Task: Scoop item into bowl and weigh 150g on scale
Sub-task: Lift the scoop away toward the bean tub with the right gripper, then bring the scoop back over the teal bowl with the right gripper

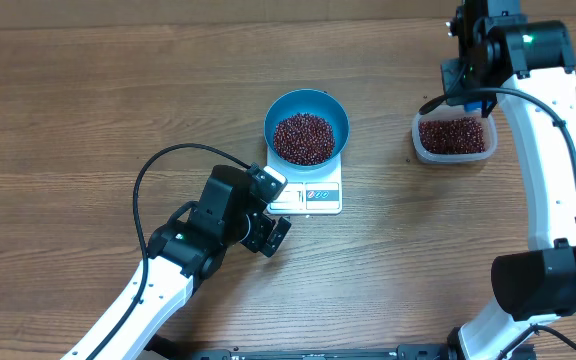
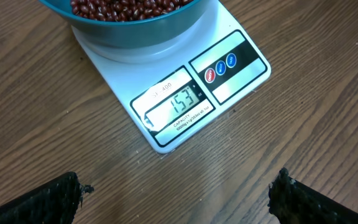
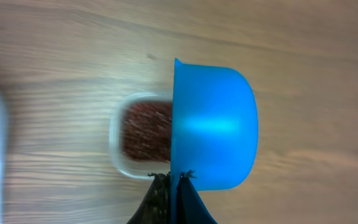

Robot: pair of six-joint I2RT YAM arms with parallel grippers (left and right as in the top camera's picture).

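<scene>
Three over the target is what the display (image 2: 178, 101) appears to read, 153, so by my judgement the weighing is nearly settled and only a small correction, if any, remains. The bowl (image 1: 339, 114) sits on the scale (image 1: 320, 196), holding the beans (image 1: 303, 138) in a maroon heap. It lies straight ahead of the left gripper (image 2: 179, 185), just past the scale's display edge. The scale's long axis runs away from those jaws at a slight skew. The left jaws are spread wide, empty, and touch nothing. The right gripper (image 3: 173, 194) is clenched on the handle of the blue scoop (image 3: 213, 127), whose cup sits directly ahead of its fingertips. The clear tub (image 3: 114, 138) of spare beans lies beyond and partly behind the cup. Whether the scoop carries any beans cannot be told from this angle. From the right jaws the bowl is well off to one side, so the left arm is much the nearer. Any trimming would still fall to the right arm, since it has the scoop and would have to cross from tub to bowl.
</scene>
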